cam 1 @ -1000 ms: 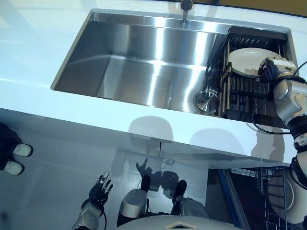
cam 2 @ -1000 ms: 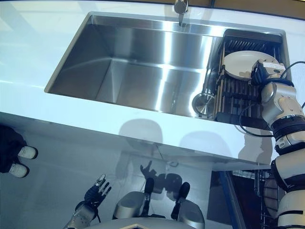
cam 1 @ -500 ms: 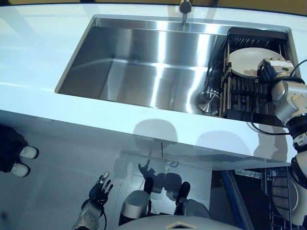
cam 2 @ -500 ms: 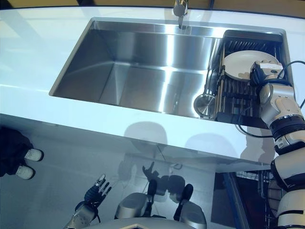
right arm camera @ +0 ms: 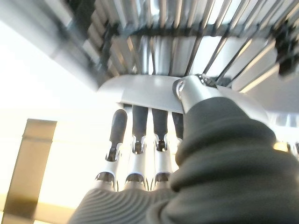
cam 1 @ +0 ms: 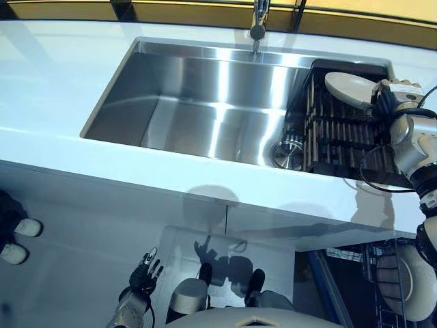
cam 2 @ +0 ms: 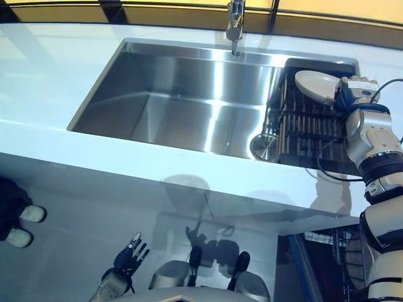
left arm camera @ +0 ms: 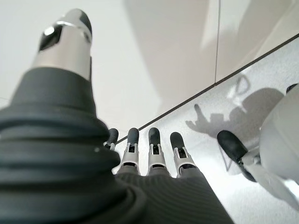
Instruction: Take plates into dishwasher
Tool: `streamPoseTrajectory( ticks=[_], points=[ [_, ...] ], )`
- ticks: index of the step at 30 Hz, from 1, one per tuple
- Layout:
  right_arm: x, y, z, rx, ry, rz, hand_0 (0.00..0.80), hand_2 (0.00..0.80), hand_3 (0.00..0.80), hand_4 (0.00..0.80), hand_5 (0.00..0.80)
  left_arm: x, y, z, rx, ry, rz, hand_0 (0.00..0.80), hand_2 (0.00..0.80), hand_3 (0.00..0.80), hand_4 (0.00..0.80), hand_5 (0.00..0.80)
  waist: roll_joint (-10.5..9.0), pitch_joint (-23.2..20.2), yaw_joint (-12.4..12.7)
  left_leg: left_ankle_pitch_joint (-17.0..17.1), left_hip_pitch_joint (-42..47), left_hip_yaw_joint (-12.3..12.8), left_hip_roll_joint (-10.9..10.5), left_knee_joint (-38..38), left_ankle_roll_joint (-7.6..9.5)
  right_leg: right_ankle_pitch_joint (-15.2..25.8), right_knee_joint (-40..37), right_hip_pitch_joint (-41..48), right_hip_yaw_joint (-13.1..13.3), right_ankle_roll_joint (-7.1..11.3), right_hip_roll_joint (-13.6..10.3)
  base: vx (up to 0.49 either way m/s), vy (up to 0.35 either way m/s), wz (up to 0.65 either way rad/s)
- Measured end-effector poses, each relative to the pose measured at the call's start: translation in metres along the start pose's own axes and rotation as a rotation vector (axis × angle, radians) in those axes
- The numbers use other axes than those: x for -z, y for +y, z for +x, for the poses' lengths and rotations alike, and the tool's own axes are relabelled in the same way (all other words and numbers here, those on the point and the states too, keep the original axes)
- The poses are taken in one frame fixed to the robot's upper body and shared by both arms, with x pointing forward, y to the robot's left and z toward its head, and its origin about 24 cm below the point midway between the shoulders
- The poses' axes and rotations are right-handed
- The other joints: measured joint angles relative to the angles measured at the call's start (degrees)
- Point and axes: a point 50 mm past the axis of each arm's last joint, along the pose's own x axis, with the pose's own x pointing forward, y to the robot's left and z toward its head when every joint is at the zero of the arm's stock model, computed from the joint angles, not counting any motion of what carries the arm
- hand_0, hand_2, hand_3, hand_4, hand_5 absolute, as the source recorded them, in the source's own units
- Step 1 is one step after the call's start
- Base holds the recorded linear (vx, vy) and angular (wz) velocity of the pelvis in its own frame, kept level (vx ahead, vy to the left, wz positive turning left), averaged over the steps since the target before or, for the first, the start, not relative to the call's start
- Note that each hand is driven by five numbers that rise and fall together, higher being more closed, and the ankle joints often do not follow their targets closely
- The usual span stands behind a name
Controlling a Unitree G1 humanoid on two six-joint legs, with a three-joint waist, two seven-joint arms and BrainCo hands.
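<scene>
Overhead, a white countertop (cam 1: 61, 75) carries a deep stainless sink (cam 1: 198, 102), with the faucet (cam 1: 258, 20) at the middle of its far rim. At the sink's right end sits a dark ribbed dish rack (cam 1: 341, 137), and a round metal drain strainer (cam 1: 287, 154) lies on the basin floor just beside the rack's near left corner. Below the counter's near right corner an open dishwasher rack (cam 1: 392, 287) shows, with a pale plate (cam 1: 403, 280) standing in its wires. A white plate (cam 1: 349, 87) is tilted above the far right corner of the dish rack, one edge raised; the right hand (cam 1: 390, 96) grasps it at its right rim, fingers (right arm camera: 140, 123) under the plate and thumb over its edge in the right wrist view. The left hand (cam 1: 142, 273) hangs low near the floor in front of the counter, fingers straight and spread, holding nothing. At the far left edge a person's white shoes (cam 1: 19, 238) stand on the floor
</scene>
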Motion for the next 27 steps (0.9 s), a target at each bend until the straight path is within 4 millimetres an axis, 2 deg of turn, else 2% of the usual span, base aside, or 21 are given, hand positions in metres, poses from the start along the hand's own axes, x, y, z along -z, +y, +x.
streamPoseTrajectory(
  ticks=[6, 11, 18, 27],
  points=[
    [0.029, -0.018, -0.003, 0.062, 0.072, -0.019, 0.8, 0.8, 0.8, 0.8, 0.8, 0.005, 0.01, -0.003, -0.043, 0.02, -0.001, 0.0, 0.0, 0.0, 0.0, 0.0, -1.56, -1.72, -0.24, -0.02, 1.03, 0.53, 0.06, -0.15, 0.02, -0.06, -0.05, 0.81, 0.45, 0.07, -0.02, 0.008, 0.021, -0.03],
    [0.035, -0.022, -0.004, 0.062, 0.074, 0.081, 0.8, 0.8, 0.8, 0.8, 0.8, 0.008, 0.014, -0.004, -0.064, 0.03, -0.001, 0.0, 0.0, 0.0, 0.0, 0.0, -1.69, -2.68, -0.74, -0.05, 1.91, 0.77, 0.21, -0.15, 0.0, -0.16, -0.06, 1.51, 0.7, 0.21, 0.09, 0.004, 0.033, -0.03],
    [0.035, -0.027, -0.003, 0.002, 0.058, 0.488, 0.8, 0.8, 0.8, 0.8, 0.8, 0.01, 0.026, -0.006, -0.114, 0.038, -0.022, 0.0, 0.0, 0.0, 0.0, 0.0, -2.17, -3.95, -1.9, -0.08, 2.23, 1.77, 0.27, -0.15, 0.01, -0.06, -0.06, 1.39, 1.74, 0.11, 0.17, -0.007, 0.037, -0.07],
    [0.035, -0.027, -0.004, -0.097, 0.014, 0.81, 0.8, 0.8, 0.8, 0.8, 0.8, 0.01, 0.026, -0.006, -0.109, 0.033, -0.014, 0.0, 0.0, 0.0, 0.0, 0.0, -2.96, -4.76, -2.68, -0.09, 2.55, 2.34, 0.33, -0.17, 0.01, 0.19, -0.06, 1.44, 2.37, -0.04, 0.29, -0.013, 0.025, -0.04]
  ],
)
